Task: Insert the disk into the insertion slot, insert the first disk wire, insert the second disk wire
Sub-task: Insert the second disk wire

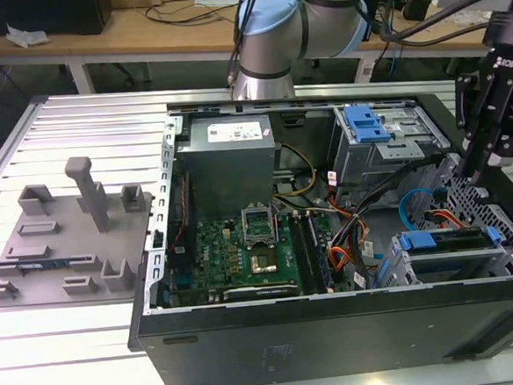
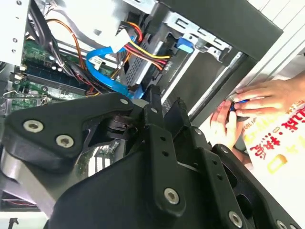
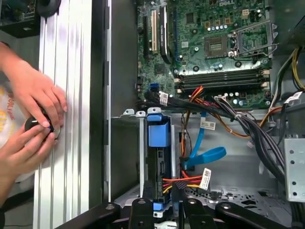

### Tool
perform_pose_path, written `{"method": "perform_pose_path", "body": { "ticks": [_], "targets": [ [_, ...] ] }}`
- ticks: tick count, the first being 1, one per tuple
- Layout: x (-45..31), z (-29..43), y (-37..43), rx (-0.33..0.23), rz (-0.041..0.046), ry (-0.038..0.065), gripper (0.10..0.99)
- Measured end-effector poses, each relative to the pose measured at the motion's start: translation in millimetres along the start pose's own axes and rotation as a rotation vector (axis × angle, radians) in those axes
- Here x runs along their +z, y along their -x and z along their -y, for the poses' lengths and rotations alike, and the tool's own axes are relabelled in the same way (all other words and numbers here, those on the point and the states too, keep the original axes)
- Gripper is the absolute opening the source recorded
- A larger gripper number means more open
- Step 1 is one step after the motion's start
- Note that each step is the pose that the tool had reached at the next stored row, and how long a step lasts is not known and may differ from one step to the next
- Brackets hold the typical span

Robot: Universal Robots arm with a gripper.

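— What did the exterior view show?

— An open computer case [image 1: 336, 328] lay on the slatted tabletop [image 1: 75, 117]. Low on the exterior view's right, the disk [image 1: 445, 243] sat inside the insertion slot [image 1: 442, 269], framed by its blue carrier. The tool [image 1: 478, 175] hung over the case's wall on that side, near the slot. Its fingers were drawn close together and held nothing. A grey fixture tray [image 1: 66, 241] lay well apart on the exterior view's left.

— And the second wrist view?

— The tool [image 2: 165, 101] pointed toward the disk [image 2: 138, 69], narrow and empty. A red-and-yellow wire bundle [image 2: 143, 47] and a flat blue cable [image 2: 102, 71] ran up to the disk's end. Outside the case, a person's hands [image 2: 255, 100] were together beside the case wall.

— The first wrist view?

— The disk [image 3: 158, 167] lay edge-on within the insertion slot [image 3: 142, 143]. The wire bundle [image 3: 186, 181] met its end nearest the tool [image 3: 166, 205]; whether it was seated could not be told. The blue cable [image 3: 207, 155] looped just beside the disk. The hands [image 3: 33, 95] held a small dark round thing [image 3: 32, 124] at the tabletop [image 3: 71, 95].
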State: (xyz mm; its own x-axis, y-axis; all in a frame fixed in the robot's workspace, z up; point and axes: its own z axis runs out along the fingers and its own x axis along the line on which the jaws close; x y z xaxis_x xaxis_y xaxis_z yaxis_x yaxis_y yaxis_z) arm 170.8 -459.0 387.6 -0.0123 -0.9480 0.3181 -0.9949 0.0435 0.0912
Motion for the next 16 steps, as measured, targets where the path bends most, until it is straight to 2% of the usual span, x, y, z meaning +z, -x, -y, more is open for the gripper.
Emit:
{"method": "perform_pose_path", "body": {
  "ticks": [2,3,5,6,9,12,14,16],
  "targets": [
    [0.6,-3.7,3.5,0.002,-0.0087,-0.003,0.302],
    [1.5,-6.8,5.4,0.003,-0.0160,-0.005,0.302],
    [2.1,-9.3,7.1,0.006,-0.0219,-0.010,0.302],
    [2.4,-10.6,8.0,0.008,-0.0220,-0.016,0.302],
    [2.3,-12.4,10.8,0.016,-0.0211,-0.042,0.302],
    [3.1,-14.9,12.7,0.028,-0.0191,-0.086,0.302],
    [4.0,-18.6,12.9,0.036,-0.0181,-0.108,0.302],
    [6.2,-23.9,13.3,0.038,-0.0177,-0.116,0.302]
  ]
}}
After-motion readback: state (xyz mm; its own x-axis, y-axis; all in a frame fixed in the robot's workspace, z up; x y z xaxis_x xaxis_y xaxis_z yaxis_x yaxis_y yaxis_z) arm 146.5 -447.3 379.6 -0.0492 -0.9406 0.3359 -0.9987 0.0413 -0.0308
